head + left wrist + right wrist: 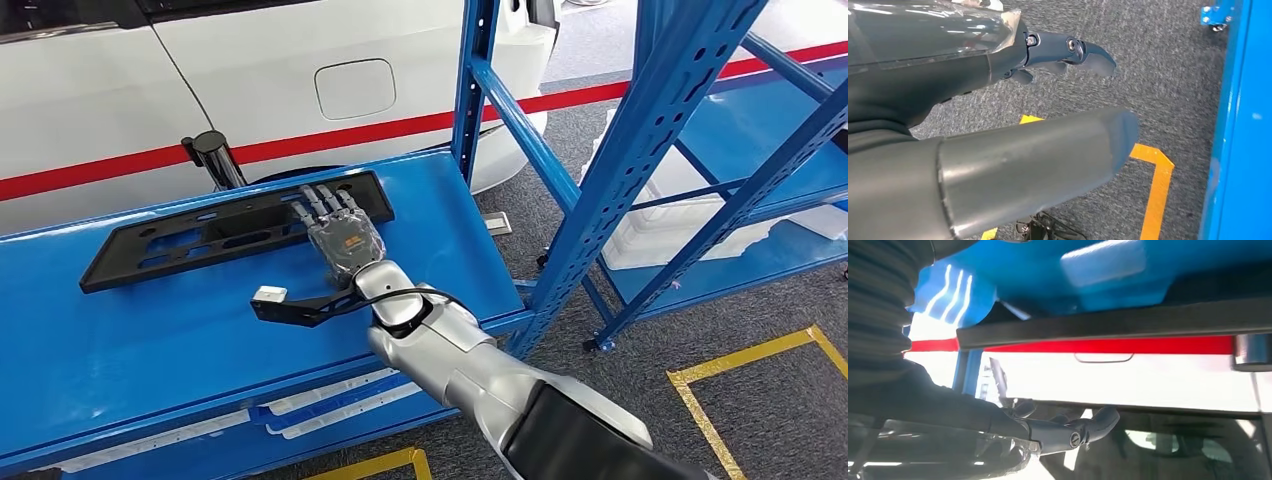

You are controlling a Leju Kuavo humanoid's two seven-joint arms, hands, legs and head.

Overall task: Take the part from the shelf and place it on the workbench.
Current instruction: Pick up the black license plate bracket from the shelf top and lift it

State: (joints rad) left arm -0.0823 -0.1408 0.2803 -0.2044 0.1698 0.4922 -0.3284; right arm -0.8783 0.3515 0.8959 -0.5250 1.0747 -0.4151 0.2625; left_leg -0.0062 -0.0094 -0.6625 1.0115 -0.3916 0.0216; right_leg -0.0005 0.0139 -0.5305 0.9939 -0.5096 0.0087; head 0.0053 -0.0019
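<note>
On the blue tabletop (150, 330), toward its far edge, lies the long black part (180, 240). Over its right end hovers the right hand (340, 235), fingers (322, 203) stretched flat and apart above the part, gripping nothing. Beside the blue upright, above grey floor, the left hand (998, 100) hangs with fingers (1088, 52) loosely spread, empty.

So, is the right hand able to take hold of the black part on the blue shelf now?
Probably yes. The right hand already hovers above the black part, fingers stretched over its right end, and nothing stands between them on the blue shelf.
</note>
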